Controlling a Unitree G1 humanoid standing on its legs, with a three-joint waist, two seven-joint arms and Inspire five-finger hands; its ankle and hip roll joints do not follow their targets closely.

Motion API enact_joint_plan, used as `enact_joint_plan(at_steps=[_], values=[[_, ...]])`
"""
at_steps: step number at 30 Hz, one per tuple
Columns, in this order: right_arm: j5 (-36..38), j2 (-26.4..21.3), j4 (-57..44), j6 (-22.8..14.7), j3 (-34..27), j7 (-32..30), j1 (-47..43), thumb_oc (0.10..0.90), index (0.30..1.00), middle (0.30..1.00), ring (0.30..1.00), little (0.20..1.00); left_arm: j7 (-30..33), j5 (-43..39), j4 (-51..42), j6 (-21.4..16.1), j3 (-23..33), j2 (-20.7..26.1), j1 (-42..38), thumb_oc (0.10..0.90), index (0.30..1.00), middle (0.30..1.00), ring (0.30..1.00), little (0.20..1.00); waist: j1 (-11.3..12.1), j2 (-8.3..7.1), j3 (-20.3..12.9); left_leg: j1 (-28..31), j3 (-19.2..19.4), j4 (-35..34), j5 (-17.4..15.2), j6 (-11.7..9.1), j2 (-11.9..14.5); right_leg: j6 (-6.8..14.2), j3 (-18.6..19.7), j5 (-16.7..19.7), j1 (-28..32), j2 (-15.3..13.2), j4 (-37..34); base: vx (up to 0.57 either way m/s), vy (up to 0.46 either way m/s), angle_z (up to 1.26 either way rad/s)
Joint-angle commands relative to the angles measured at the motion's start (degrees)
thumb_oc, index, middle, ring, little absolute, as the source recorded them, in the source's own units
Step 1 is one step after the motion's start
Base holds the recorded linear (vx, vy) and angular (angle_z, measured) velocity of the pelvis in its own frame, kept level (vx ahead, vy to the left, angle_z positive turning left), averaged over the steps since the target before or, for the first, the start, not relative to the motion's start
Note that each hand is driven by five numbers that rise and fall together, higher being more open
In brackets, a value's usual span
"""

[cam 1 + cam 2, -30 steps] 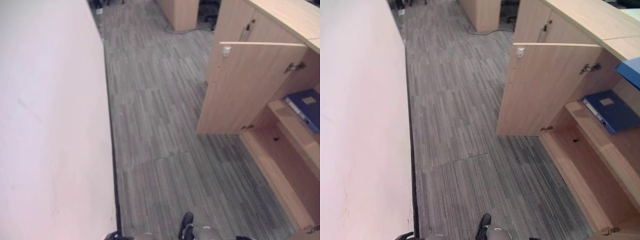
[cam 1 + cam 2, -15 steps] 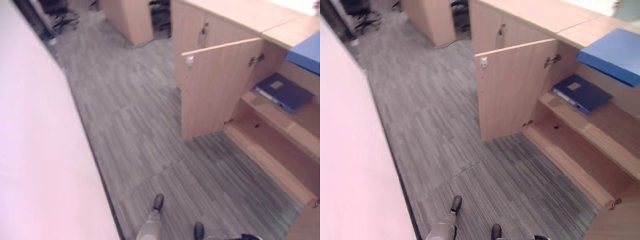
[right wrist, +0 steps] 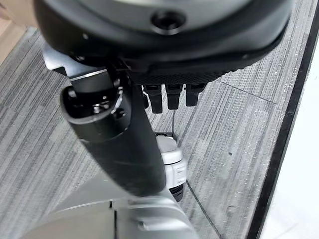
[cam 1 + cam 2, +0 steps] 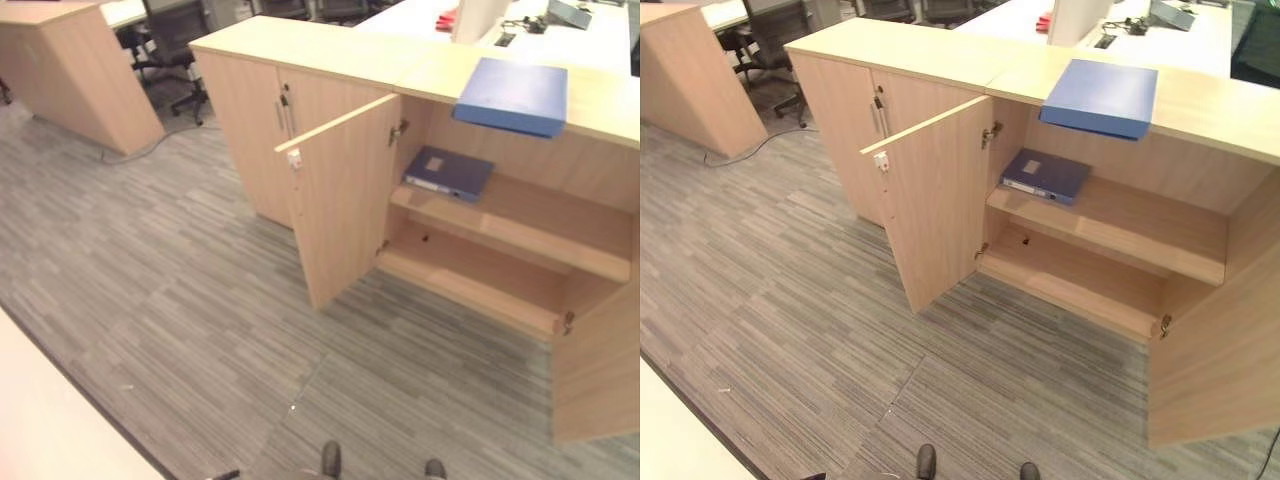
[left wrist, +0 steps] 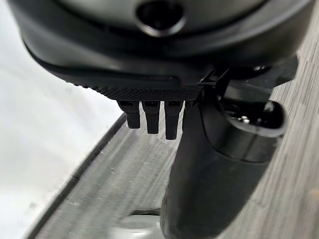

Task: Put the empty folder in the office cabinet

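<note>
One flat blue folder (image 4: 1100, 97) atop cabinet (image 4: 940, 60)

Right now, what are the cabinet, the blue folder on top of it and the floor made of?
The cabinet looks like light wood or wood-look board with a matt finish: pale grain, flat panels, small metal hinges. The blue folder on its top seems to be smooth plastic or coated card; I can't tell which. The floor looks like grey carpet tile, striped and dull, with visible seams.

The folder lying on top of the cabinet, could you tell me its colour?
Blue; the flat folder shows best in the right eye view.
</note>
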Motion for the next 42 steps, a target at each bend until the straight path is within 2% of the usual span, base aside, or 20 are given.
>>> enact_joint_plan(at_steps=[1, 2, 3, 4, 6, 9, 12, 13, 14, 16, 24, 27, 29, 31, 33, 34, 36, 37, 39, 42], values=[[-1.0, 0.4, -3.2, -0.2, -0.1, 0.9, -2.3, 0.800, 0.900, 0.900, 0.900, 0.900, -0.2, 1.3, 1.4, 0.8, 2.3, 1.7, 1.3, 0.800, 0.900, 0.900, 0.900, 0.900, 3.5, 1.13, 2.3, -0.2, 0.5, -0.5, -2.8, -2.9, 3.1, -1.1, -14.0, 3.5, 4.7, -4.4, 5.1, 0.16, 0.183, -0.93], [-1.3, 0.5, -3.5, -0.3, 0.3, 1.0, -2.4, 0.800, 0.900, 0.900, 0.900, 0.900, -0.2, 1.6, 1.7, 1.1, 2.7, 1.8, 1.7, 0.800, 0.900, 0.900, 0.900, 0.900, 3.7, 0.85, 2.0, 1.5, 1.4, -1.2, -4.1, -3.4, 3.2, -0.1, -17.3, 2.5, 5.5, -5.1, 5.4, 0.09, 0.127, -1.18], [-1.6, 0.7, -4.0, -0.3, 0.7, 1.0, -2.6, 0.800, 0.900, 0.900, 0.900, 0.900, -0.2, 1.6, 1.8, 1.2, 3.1, 1.8, 2.0, 0.800, 0.900, 0.900, 0.900, 0.900, 3.7, 0.67, 2.4, 1.5, 3.2, -1.3, -3.2, -3.3, 3.4, -0.6, -21.0, 3.3, 5.4, -4.8, 4.0, 0.09, 0.062, -1.21], [-1.8, 0.5, -4.5, -0.6, 1.3, 0.8, -3.6, 0.800, 0.900, 0.900, 0.900, 0.900, -0.2, 1.3, 2.1, 1.2, 3.5, 1.8, 2.2, 0.800, 0.900, 0.900, 0.900, 0.900, 3.5, 0.45, 3.0, 2.6, 4.7, -2.3, -3.3, -3.4, 3.8, -0.1, -23.9, 3.3, 2.1, -1.7, 2.0, 0.04, 0.047, -0.95], [-1.5, 0.3, -4.6, -0.8, 1.8, 0.5, -4.8, 0.800, 0.900, 0.900, 0.900, 0.900, -0.1, 1.3, 2.4, 1.2, 3.6, 1.7, 2.3, 0.800, 0.900, 0.900, 0.900, 0.900, 2.2, 0.36, 4.6, 6.5, 4.9, -4.0, -5.5, -3.5, 3.5, 1.9, -25.3, 5.6, -4.1, 2.2, -0.1, 0.23, 0.017, -0.98], [-1.1, 0.5, -4.6, -0.6, 1.8, 0.4, -5.2, 0.800, 0.900, 0.900, 0.900, 0.900, -0.1, 1.6, 2.1, 1.1, 4.0, 2.0, 1.5, 0.800, 0.900, 0.900, 0.900, 0.900, 0.9, -1.05, 5.5, 9.8, 4.7, -5.1, -6.9, -3.5, 2.3, 3.5, -30.1, 10.3, -6.0, 5.6, -8.8, 0.28, -0.024, -0.51], [-0.9, 0.5, -3.7, -0.7, 1.4, -0.1, -4.0, 0.800, 0.900, 0.900, 0.900, 0.900, -0.3, 2.2, 1.4, 0.8, 3.8, 2.1, 0.9, 0.800, 0.900, 0.900, 0.900, 0.900, 0.4, -2.34, 4.7, 11.2, 3.9, -5.9, -7.8, -3.9, 1.0, 2.8, -31.6, 10.3, -3.7, 7.3, -15.3, 0.21, -0.073, 0.03], [-0.9, 0.5, -3.7, -0.7, 1.4, -0.1, -3.9, 0.800, 0.900, 0.900, 0.900, 0.900, -0.2, 2.2, 1.4, 0.8, 3.8, 2.1, 0.9, 0.800, 0.900, 0.900, 0.900, 0.900, 0.3, -2.36, 4.7, 11.2, 3.9, -5.9, -7.8, -3.9, 1.1, 2.8, -31.7, 10.4, -3.5, 7.4, -15.6, 0.27, -0.098, 0.32], [-0.3, 0.5, -2.6, -0.8, 0.6, -0.3, -3.0, 0.800, 0.900, 0.900, 0.900, 0.900, -0.3, 1.9, 1.5, 0.9, 3.9, 1.5, 0.4, 0.800, 0.900, 0.900, 0.900, 0.900, 0.1, -2.42, 3.4, 12.1, 4.2, -6.0, -9.0, -4.1, 1.6, 1.4, -32.4, 9.5, -2.7, 7.3, -14.8, 0.22, -0.070, 0.27], [-0.3, 0.5, -2.6, -0.8, 0.6, -0.3, -3.0, 0.800, 0.900, 0.900, 0.900, 0.900, -0.3, 1.9, 1.5, 0.9, 3.9, 1.5, 0.4, 0.800, 0.900, 0.900, 0.900, 0.900, 0.0, -2.37, 3.3, 12.1, 4.1, -6.0, -9.1, -4.1, 1.7, 1.4, -32.5, 9.5, -2.7, 7.3, -14.8, 0.20, -0.073, -0.05], [1.0, -0.5, -2.5, -1.2, 0.5, -0.8, -3.4, 0.800, 0.900, 0.900, 0.900, 0.900, -0.1, 2.1, 0.4, 0.5, 1.1, 1.4, -2.1, 0.800, 0.900, 0.900, 0.900, 0.900, -2.4, 0.01, 3.2, 13.7, 2.6, -3.4, -13.4, -5.0, 6.2, -1.5, -31.2, 3.8, -6.1, 6.6, -4.6, 0.21, -0.089, 0.17], [1.6, -0.5, -3.1, -1.3, 0.8, -0.7, -3.9, 0.800, 0.900, 0.900, 0.900, 0.900, 0.0, 1.5, -0.2, 0.2, 1.0, 1.9, -2.6, 0.800, 0.900, 0.900, 0.900, 0.900, -2.8, -0.02, 3.5, 13.7, 2.7, -1.9, -14.2, -5.5, 7.2, -2.2, -30.3, 2.2, -6.7, 6.8, -2.6, 0.20, -0.115, 0.18], [1.7, -0.4, -3.3, -1.4, 1.3, -0.7, -4.3, 0.800, 0.900, 0.900, 0.900, 0.900, 0.1, 0.9, -0.9, 0.0, 1.2, 2.1, -3.0, 0.800, 0.900, 0.900, 0.900, 0.900, -2.9, -0.45, 4.1, 12.5, 3.6, 4.3, -13.4, -7.1, 9.7, -3.3, -29.5, 0.3, -5.8, 8.1, -2.5, 0.25, -0.232, 0.12], [1.7, -0.4, -3.2, -1.4, 1.4, -0.8, -4.4, 0.800, 0.900, 0.900, 0.900, 0.900, 0.0, 0.6, -1.3, -0.1, 1.2, 2.1, -2.8, 0.800, 0.900, 0.900, 0.900, 0.900, -2.8, -0.49, 4.3, 11.7, 3.8, 6.8, -12.8, -7.6, 10.3, -3.8, -29.4, -0.3, -5.1, 8.9, -2.9, 0.13, -0.166, 0.08], [1.6, -0.7, -2.9, -1.5, 1.6, -0.8, -4.7, 0.800, 0.900, 0.900, 0.900, 0.900, 0.0, 0.2, -1.5, 0.0, 1.4, 2.1, -2.5, 0.800, 0.900, 0.900, 0.900, 0.900, -2.0, -0.89, 5.2, 6.1, 3.5, 21.0, -6.6, -9.1, 12.2, -6.5, -28.7, -3.0, -1.9, 11.8, -4.4, 0.16, -0.235, 0.11], [1.6, -0.7, -2.9, -1.5, 1.6, -0.8, -4.7, 0.800, 0.900, 0.900, 0.900, 0.900, 0.0, 0.2, -1.5, 0.0, 1.4, 2.1, -2.5, 0.800, 0.900, 0.900, 0.900, 0.900, -2.0, -0.87, 5.2, 6.0, 3.5, 21.1, -6.6, -9.1, 12.3, -6.5, -28.7, -3.0, -1.9, 11.8, -4.4, 0.10, -0.196, -0.01], [1.5, -1.8, -2.9, -1.4, 1.4, -1.0, -4.9, 0.800, 0.900, 0.900, 0.900, 0.900, 0.3, -0.3, -1.8, 0.1, 1.7, 2.0, -2.2, 0.800, 0.900, 0.900, 0.900, 0.900, -0.7, -1.54, 6.7, -1.4, 2.3, 36.5, -0.9, -9.4, 12.8, -9.4, -28.0, -5.7, 0.4, 13.2, -4.8, 0.17, -0.243, -0.31], [1.7, -2.1, -2.9, -1.4, 1.2, -1.1, -4.8, 0.800, 0.900, 0.900, 0.900, 0.900, 0.4, -0.6, -1.8, 0.1, 1.8, 2.0, -1.9, 0.800, 0.900, 0.900, 0.900, 0.900, -0.3, -1.67, 7.2, -4.2, 2.0, 38.9, -1.3, -9.1, 12.8, -9.7, -27.5, -6.5, 1.2, 12.9, -4.8, 0.18, -0.161, -0.41], [1.9, -2.6, -3.1, -1.3, 1.0, -1.3, -5.0, 0.800, 0.900, 0.900, 0.900, 0.900, 0.5, -0.9, -1.7, 0.1, 1.9, 1.8, -1.4, 0.800, 0.900, 0.900, 0.900, 0.900, 0.7, -2.11, 7.8, -9.4, 1.8, 38.9, -4.2, -8.0, 12.3, -9.0, -26.1, -7.3, 2.9, 12.2, -5.5, 0.19, 0.002, -0.24], [1.6, -2.8, -3.2, -1.4, 1.5, -1.3, -5.1, 0.800, 0.900, 0.900, 0.900, 0.900, 0.6, -0.9, -1.2, 0.2, 1.8, 1.9, -0.7, 0.800, 0.900, 0.900, 0.900, 0.900, 2.8, -2.36, 8.6, -15.9, 1.3, 31.8, -6.1, -7.6, 12.1, -7.5, -23.3, -7.7, 4.8, 11.2, -6.2, 0.22, 0.105, -0.18]])
